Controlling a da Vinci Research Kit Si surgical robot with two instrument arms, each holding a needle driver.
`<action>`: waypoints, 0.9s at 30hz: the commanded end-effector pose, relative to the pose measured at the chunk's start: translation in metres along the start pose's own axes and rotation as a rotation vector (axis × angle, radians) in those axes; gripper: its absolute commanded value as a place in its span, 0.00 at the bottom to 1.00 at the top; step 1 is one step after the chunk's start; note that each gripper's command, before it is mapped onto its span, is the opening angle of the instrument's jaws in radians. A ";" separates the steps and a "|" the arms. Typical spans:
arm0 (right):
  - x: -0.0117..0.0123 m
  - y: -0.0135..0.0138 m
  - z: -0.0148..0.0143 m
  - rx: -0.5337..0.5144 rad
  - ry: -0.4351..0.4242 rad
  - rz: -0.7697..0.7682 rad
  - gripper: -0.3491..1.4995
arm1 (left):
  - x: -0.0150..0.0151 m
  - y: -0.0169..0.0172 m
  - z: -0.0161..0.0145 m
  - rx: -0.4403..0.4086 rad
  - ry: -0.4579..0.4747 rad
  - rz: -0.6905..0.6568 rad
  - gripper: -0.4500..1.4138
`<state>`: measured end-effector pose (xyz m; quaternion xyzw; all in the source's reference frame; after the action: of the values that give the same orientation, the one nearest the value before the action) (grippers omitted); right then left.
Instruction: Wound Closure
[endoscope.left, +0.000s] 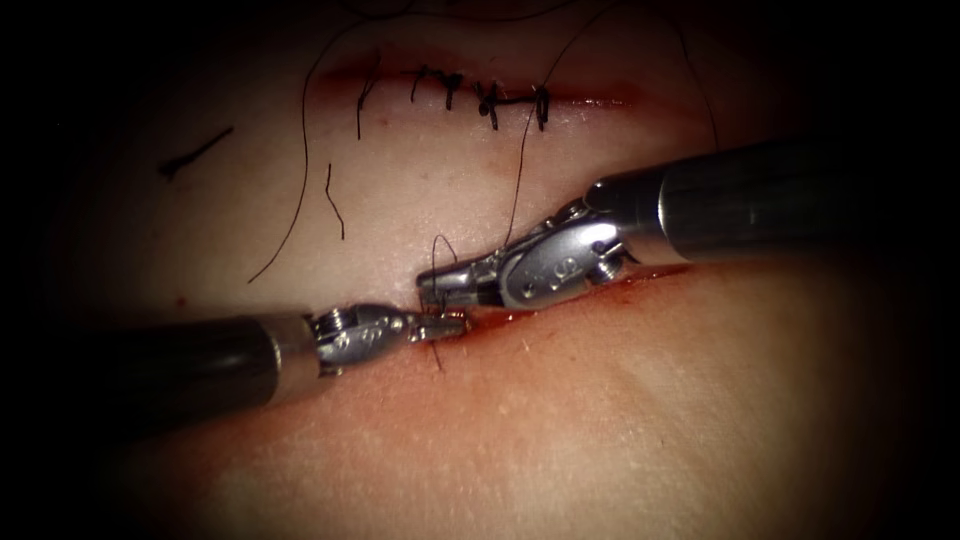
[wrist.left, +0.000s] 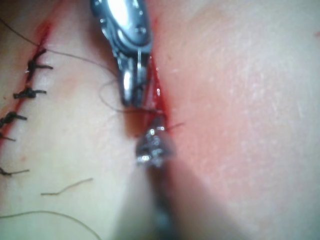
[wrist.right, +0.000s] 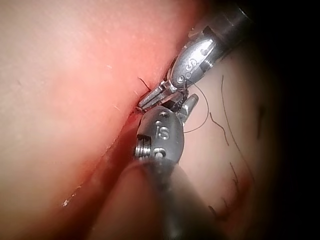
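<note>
Almost tip to tip, the left tool (endoscope.left: 445, 325) and the right tool (endoscope.left: 432, 287) meet at the left end of an open cut (endoscope.left: 590, 287) in the tissue (endoscope.left: 620, 400), the right one's jaws lying just above and across the left one's. The left tool's jaws look pinched together right at the lip of the cut, where red fluid (endoscope.left: 495, 318) pools just ahead of them. A short thread end (endoscope.left: 437, 355) pokes out just below them, and they seem closed on that strand, though from here I cannot be sure what they grip. The right tool's jaws also look closed, their tips pressed close against the left jaws. The long thread (endoscope.left: 515, 200) runs from a row of finished stitches (endoscope.left: 490, 100), well beyond both jaws, down to the right tool, and a small loop (endoscope.left: 443, 245) of it stands just above that tool's tips. I judge the two sets of jaws are crowded together like this because the work is on this one spot. The needle cannot be made out, and whether it sits in the tissue or between the jaws I cannot tell. From the left arm's side, the right tool (wrist.left: 134, 85) lies along the wet cut with the left tool (wrist.left: 152, 145) just short of it. Two loose thread scraps (endoscope.left: 195, 152) (endoscope.left: 333, 200) lie well away from both jaws.
</note>
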<state>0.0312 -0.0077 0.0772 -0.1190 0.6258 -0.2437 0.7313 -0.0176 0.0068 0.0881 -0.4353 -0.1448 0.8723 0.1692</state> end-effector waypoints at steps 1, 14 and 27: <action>-0.0002 -0.0004 0.0006 0.001 0.002 0.007 0.00 | -0.0003 0.0002 0.0009 -0.001 0.000 0.000 0.00; 0.0003 -0.0007 0.0005 0.030 0.010 0.105 0.00 | -0.0003 0.0002 0.0008 -0.002 0.000 0.000 0.00; 0.0004 -0.0011 -0.0001 0.070 -0.002 0.166 0.00 | -0.0005 0.0003 0.0007 -0.003 -0.003 0.001 0.00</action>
<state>0.0304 -0.0085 0.0769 -0.0408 0.6236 -0.2031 0.7538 -0.0173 0.0066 0.0880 -0.4349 -0.1449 0.8728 0.1678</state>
